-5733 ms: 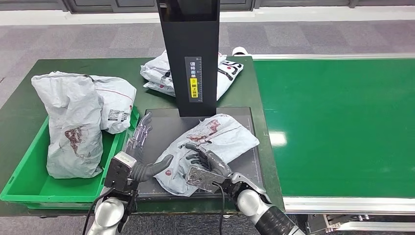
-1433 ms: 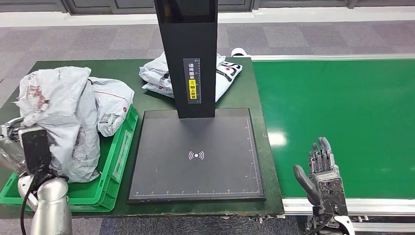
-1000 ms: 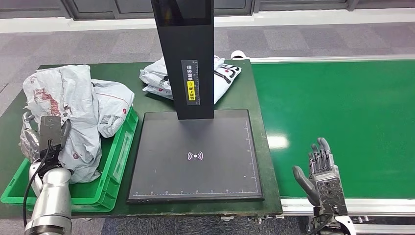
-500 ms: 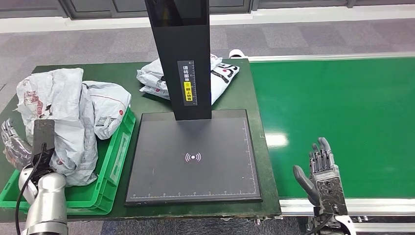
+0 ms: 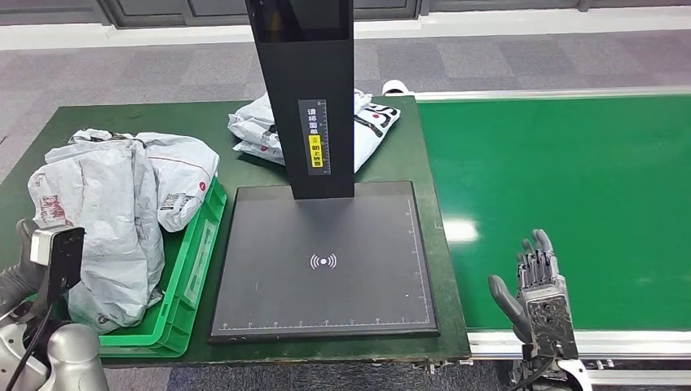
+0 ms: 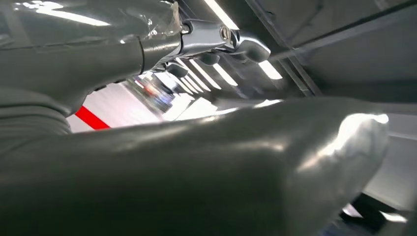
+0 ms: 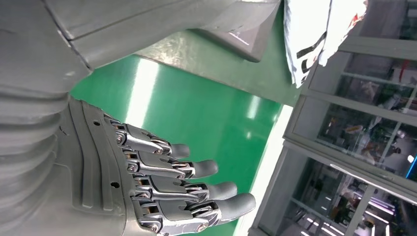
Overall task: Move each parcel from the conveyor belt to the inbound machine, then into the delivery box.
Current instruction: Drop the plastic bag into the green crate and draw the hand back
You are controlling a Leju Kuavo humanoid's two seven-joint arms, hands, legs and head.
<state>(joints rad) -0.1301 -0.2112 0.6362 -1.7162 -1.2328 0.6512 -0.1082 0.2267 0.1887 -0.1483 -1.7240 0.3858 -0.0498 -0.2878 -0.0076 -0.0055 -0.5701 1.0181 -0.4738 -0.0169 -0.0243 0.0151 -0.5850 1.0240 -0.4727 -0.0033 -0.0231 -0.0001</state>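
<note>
Several grey plastic parcels [image 5: 114, 216] lie heaped in the green delivery box [image 5: 191, 269] at the table's left. My left hand [image 5: 15, 281] hangs just outside the box's near left corner, partly behind its wrist camera. In the left wrist view its thumb [image 6: 275, 162] and fingers [image 6: 231, 42] are spread with nothing in them. The inbound machine's black plate [image 5: 326, 261] is bare. My right hand [image 5: 534, 285] is raised over the green conveyor belt [image 5: 570, 187] at its near edge, fingers [image 7: 196, 189] straight and apart. Behind the machine's column [image 5: 305, 90] lies a white parcel [image 5: 371, 122].
The belt carries no parcel where I can see it. The green table [image 5: 244, 167] holds the box, the machine and the rear white parcel [image 7: 314, 34]. Grey carpeted floor lies beyond.
The parcel that lay on the plate under both hands is now in the green box. My left hand has released it and moved up and back to the near left. The right hand has moved right, over the conveyor.
</note>
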